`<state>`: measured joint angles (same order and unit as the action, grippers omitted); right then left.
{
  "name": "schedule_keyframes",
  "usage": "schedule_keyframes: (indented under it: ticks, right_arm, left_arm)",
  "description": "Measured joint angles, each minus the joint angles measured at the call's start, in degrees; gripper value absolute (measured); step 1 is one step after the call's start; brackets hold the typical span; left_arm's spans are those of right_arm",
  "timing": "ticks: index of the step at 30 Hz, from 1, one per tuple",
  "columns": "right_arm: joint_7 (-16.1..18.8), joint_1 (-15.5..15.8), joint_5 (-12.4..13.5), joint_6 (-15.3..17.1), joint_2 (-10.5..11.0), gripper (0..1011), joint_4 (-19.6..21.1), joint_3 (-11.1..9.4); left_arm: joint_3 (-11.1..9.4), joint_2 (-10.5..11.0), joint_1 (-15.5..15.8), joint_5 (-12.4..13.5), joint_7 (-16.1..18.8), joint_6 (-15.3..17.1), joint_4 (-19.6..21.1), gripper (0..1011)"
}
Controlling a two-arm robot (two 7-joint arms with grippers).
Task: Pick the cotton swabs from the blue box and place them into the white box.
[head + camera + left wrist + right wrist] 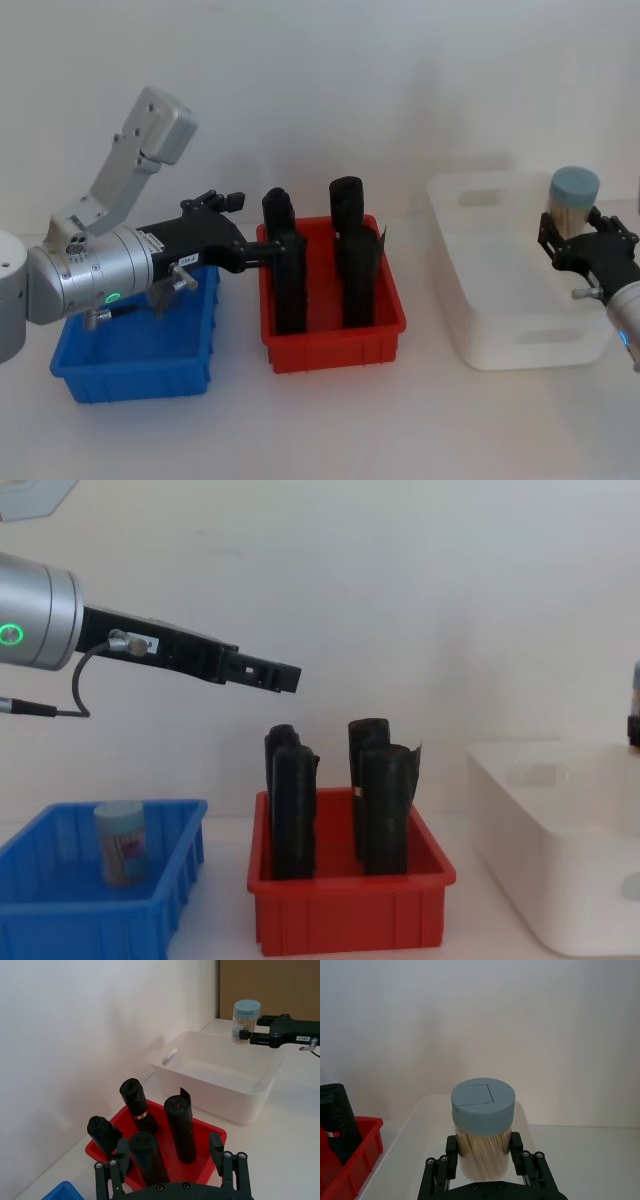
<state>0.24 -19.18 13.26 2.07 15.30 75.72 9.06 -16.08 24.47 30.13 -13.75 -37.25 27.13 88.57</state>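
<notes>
The right gripper (573,232) has its fingers pressed against the two sides of a jar of the cotton swabs (574,192), pinching the clear body low down so that the pale teal lid and the packed tan stems stand upright above the pads. In the right wrist view the jar (482,1110) sits squarely in the grip (482,1154), touching both fingers. Gripper and jar hang in the air over the right side of the white box (530,350), higher than its rim and clear of its floor. The left wrist view shows the held jar (246,1019) and that gripper (248,1030) at the white box's (215,1105) far edge. Just left of the white box stands a red bin (335,350) with four tall black rolls (290,290) upright in it. Left again of the white box, past the red bin, is the blue box (130,380). In the chest view a second jar of swabs (122,842) stands upright on the blue box's (100,920) floor. The left gripper (245,225) is well to the left of the white box, raised above the near edges of the blue box and the red bin. Its fingers (217,1147) are spread wide with nothing held, and the second jar lies low beneath the arm, well apart from those fingers.
</notes>
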Motion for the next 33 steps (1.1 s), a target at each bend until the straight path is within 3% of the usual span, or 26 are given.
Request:
schedule_keyframes:
  ticks: [7,21,33]
  right_arm:
    - [0.65,-1.14,-0.50,0.22,-0.22,626,-2.21,-0.07]
    - [1.33,-1.99,-1.32,-0.33,-0.37,999,-4.00,-0.34]
    - [1.35,-1.72,-2.08,-1.57,-0.25,1002,-3.65,-0.58]
  left_arm:
    - [0.00,0.00,0.00,0.00,0.00,0.00,0.00,1003]
    - [0.00,0.00,0.00,0.00,0.00,0.00,0.00,1003]
    - [0.00,0.00,0.00,0.00,0.00,0.00,0.00,1003]
